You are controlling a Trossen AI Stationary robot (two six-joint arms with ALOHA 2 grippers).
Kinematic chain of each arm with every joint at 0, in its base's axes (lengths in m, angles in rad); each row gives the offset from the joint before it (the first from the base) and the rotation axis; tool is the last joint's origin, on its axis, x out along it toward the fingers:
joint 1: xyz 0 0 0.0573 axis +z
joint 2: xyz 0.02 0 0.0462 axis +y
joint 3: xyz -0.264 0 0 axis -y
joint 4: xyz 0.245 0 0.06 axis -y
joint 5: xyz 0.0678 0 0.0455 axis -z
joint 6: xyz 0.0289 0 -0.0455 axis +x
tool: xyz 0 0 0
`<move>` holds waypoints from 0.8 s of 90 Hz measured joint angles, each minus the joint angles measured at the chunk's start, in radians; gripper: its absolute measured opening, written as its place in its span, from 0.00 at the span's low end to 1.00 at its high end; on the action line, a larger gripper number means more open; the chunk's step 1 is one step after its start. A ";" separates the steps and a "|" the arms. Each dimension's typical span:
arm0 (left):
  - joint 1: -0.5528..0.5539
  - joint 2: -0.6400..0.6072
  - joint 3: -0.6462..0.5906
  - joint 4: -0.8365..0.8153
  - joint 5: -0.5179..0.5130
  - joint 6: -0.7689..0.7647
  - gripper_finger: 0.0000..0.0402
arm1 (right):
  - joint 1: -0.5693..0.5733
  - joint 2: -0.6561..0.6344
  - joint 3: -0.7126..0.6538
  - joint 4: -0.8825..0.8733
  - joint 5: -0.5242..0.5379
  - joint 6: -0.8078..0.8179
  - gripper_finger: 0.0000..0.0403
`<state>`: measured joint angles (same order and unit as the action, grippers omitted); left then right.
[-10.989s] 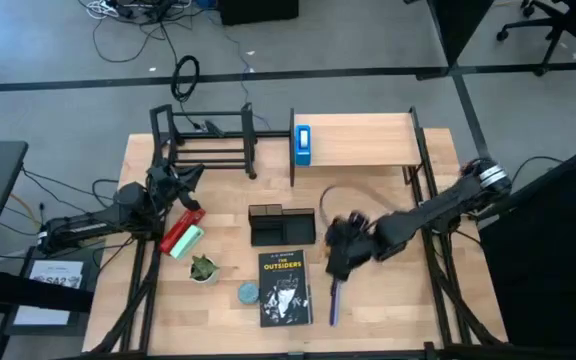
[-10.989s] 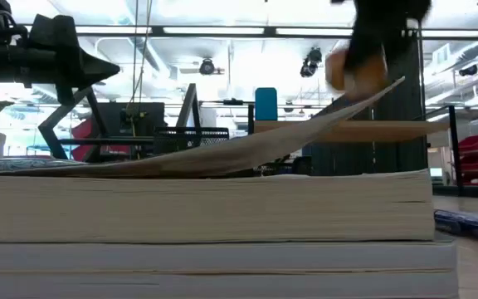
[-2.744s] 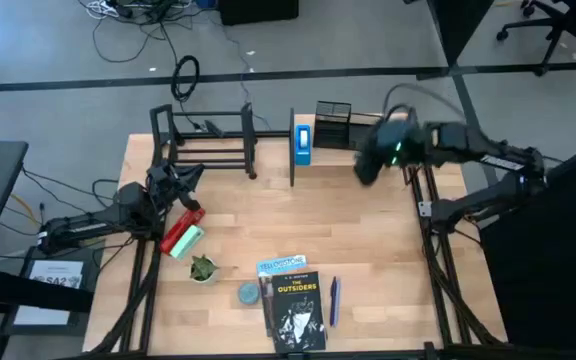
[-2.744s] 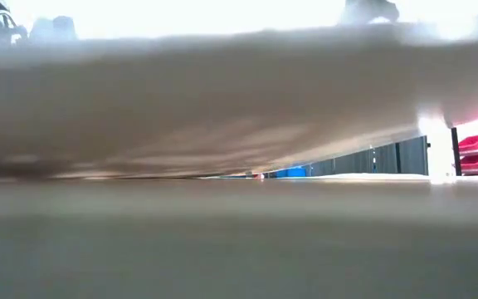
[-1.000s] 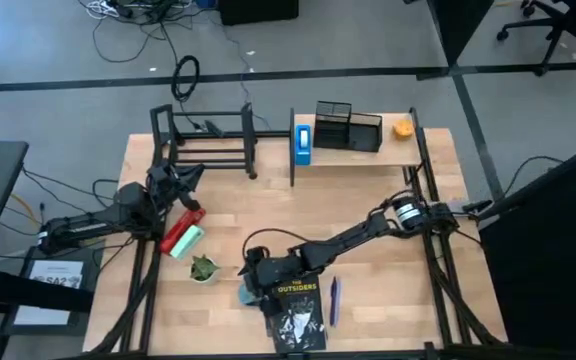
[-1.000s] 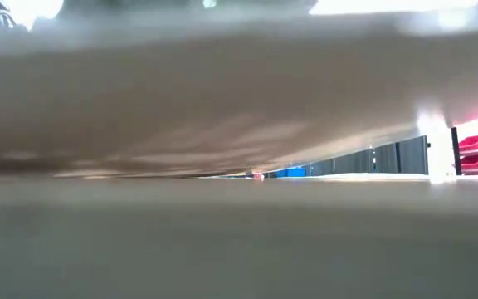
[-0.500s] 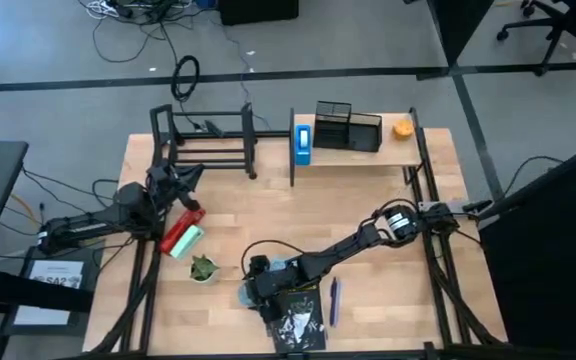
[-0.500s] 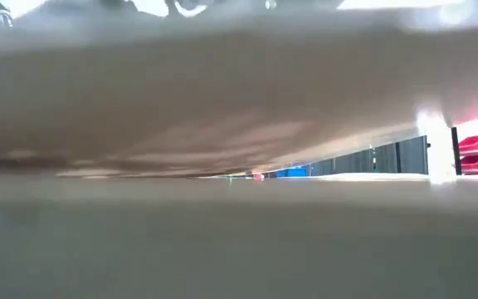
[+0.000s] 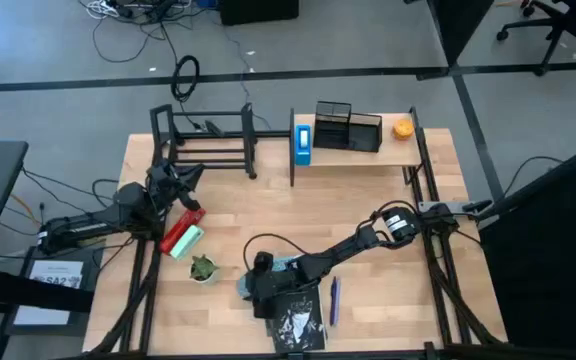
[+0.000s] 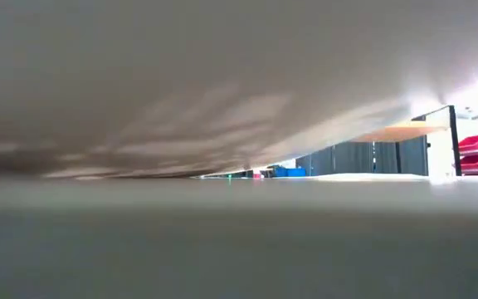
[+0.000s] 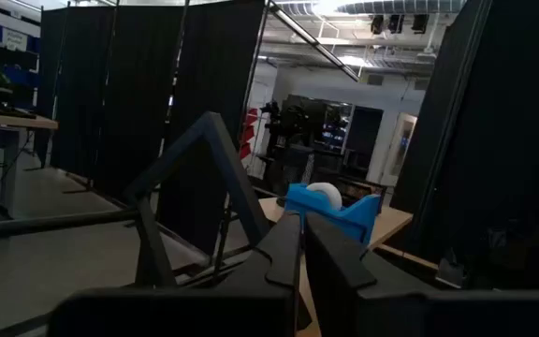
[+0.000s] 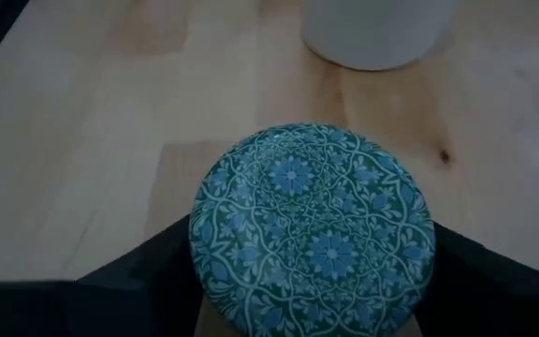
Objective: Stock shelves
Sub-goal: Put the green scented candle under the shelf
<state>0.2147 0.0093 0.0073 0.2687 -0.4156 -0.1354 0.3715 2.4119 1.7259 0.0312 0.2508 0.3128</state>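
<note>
Crosswise: wood shelf (image 9: 353,150) long axis left-right.

There are two shelves on the table: one black metal-tube rack (image 9: 204,140) and one wood-board shelf (image 9: 353,150). On the wood shelf stand one blue tape dispenser (image 9: 302,144), one black mesh organizer (image 9: 347,126) and one orange ball (image 9: 402,128). Lower down are one red object, one mint-green box, one small potted plant (image 9: 203,268), one round patterned tin (image 12: 312,227), two stacked books and one purple pen (image 9: 334,300). There are two robot arms.
</note>
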 joint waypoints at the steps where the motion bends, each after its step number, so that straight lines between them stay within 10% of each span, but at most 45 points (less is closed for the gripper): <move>1: 0.000 0.000 0.000 0.000 0.000 0.000 0.00 | 0.000 -0.002 0.000 -0.002 0.000 0.001 0.64; 43: 0.000 0.000 0.000 0.000 0.000 0.000 0.00 | -0.009 -0.413 -0.034 -0.677 0.286 -0.044 0.64; 72: 0.000 0.000 0.000 0.000 0.000 0.000 0.00 | -0.053 -0.672 -0.679 -0.411 0.379 0.450 0.64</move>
<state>0.2147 0.0090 0.0074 0.2684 -0.4156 -0.1352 0.3182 1.7394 1.0464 -0.3802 0.6298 0.7631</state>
